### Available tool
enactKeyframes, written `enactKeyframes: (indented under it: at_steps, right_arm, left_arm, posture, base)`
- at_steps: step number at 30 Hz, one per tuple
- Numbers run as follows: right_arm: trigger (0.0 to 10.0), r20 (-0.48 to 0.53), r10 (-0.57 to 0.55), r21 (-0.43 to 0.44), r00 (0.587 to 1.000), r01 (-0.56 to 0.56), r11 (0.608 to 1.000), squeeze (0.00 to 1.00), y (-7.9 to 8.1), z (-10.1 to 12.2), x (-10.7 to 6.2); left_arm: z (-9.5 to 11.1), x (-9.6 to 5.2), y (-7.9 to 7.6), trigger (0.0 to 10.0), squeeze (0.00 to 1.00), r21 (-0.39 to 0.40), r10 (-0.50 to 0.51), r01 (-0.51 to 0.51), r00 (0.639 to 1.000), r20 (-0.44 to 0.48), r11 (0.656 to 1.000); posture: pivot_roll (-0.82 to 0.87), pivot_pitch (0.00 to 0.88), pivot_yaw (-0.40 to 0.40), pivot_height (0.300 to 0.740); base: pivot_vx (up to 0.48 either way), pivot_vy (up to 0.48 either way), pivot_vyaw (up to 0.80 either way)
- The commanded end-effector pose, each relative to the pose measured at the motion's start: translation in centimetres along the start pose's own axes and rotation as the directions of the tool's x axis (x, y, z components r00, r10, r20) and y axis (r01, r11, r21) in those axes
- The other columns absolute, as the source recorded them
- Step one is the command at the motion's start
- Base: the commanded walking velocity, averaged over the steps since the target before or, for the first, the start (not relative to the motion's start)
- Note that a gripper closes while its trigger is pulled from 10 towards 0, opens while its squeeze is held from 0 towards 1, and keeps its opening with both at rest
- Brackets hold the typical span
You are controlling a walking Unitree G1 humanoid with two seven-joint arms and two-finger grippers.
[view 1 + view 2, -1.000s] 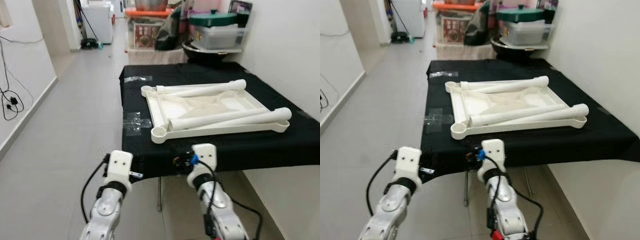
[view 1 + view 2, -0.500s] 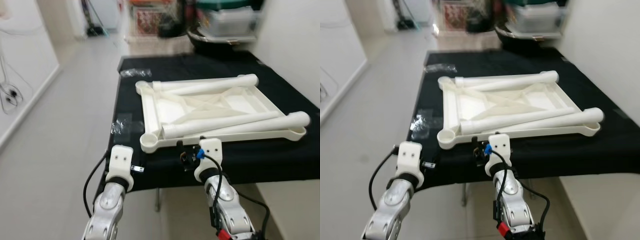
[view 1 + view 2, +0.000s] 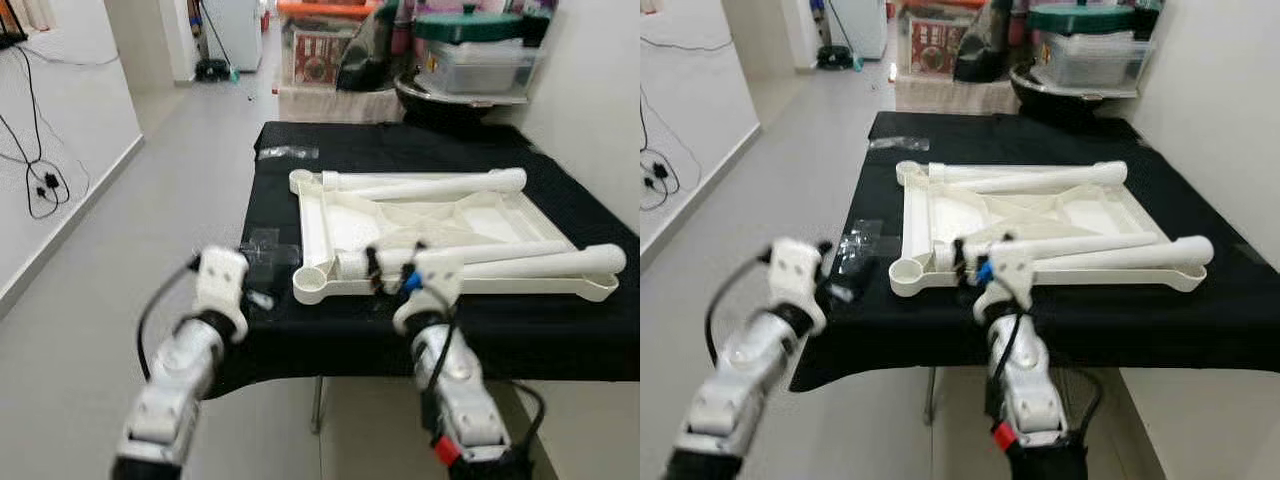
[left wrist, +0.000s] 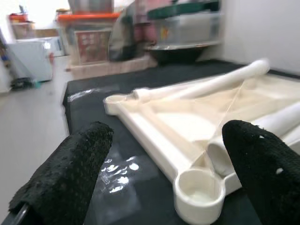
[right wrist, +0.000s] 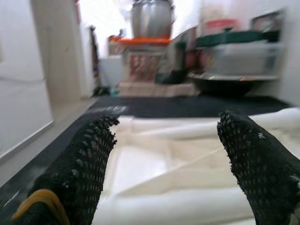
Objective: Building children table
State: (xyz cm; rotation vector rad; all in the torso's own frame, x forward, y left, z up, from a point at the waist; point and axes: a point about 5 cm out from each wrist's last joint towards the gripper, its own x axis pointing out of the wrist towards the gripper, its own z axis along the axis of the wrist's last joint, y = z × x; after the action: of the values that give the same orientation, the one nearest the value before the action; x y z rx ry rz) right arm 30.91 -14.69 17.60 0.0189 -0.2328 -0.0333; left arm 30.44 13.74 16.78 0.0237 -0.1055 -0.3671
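**White tabletop and legs lying on black counter**

Lying upside down at the middle of the black-draped counter (image 3: 560, 330): white tabletop (image 3: 330, 225), ribbed underside up, round socket (image 3: 312, 285) at its near-left corner. Resting across it: four white legs, two along the far edge (image 3: 425, 184), two near the front edge (image 3: 560, 262). Hovering at 6 o'clock of the tabletop, by the near legs' ends: right gripper (image 5: 164, 154), fingers spread open. Hanging at 8 o'clock, beside the socket corner: left gripper (image 4: 159, 164), also spread wide. Sitting beyond at 12 o'clock: green-lidded storage box (image 3: 470, 45).
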Motion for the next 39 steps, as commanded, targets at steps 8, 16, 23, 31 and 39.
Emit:
enactKeyframes:
  at_steps: [8,16,23,31,39]
  right_arm:
    - [10.0,0.100,-0.055,-0.023,0.993,0.058,0.998,0.00,-0.2,3.0,0.9]
    - [10.0,0.124,-0.044,-0.024,0.991,0.047,0.999,0.00,0.5,3.9,-0.3]
    - [10.0,0.123,-0.044,-0.015,0.991,0.046,0.999,0.00,0.7,4.3,-0.9]
    - [10.0,0.122,-0.028,-0.007,0.992,0.029,1.000,0.00,1.0,4.9,-0.8]
    - [10.0,0.106,0.011,0.005,0.994,-0.012,1.000,0.00,1.6,6.4,-1.6]
  left_arm:
    - [-3.1,0.1,0.1,10.0,0.00,-0.237,-0.301,0.263,0.943,-0.144,0.935]
    - [-3.6,1.5,0.3,10.0,0.00,-0.447,-0.379,0.281,0.914,-0.145,0.849]
    - [-2.2,3.7,0.3,10.0,0.00,-0.542,-0.429,0.328,0.901,-0.067,0.774]
    - [-1.3,4.7,0.7,10.0,0.00,-0.588,-0.451,0.353,0.893,-0.021,0.727]
    - [-1.0,5.3,1.0,10.0,0.00,-0.622,-0.475,0.371,0.880,-0.002,0.689]
  posture:
    - [0.04,0.000,-0.007,0.740]
    - [0.03,0.000,0.014,0.740]
    - [0.02,0.004,0.039,0.740]
    - [0.02,0.042,0.034,0.740]
    - [0.01,0.140,0.022,0.740]
  base:
    - [0.000,0.000,0.00]
    - [0.000,0.000,0.00]
    - [0.000,0.000,0.00]
    - [0.000,0.000,0.00]
    - [0.000,0.000,0.00]
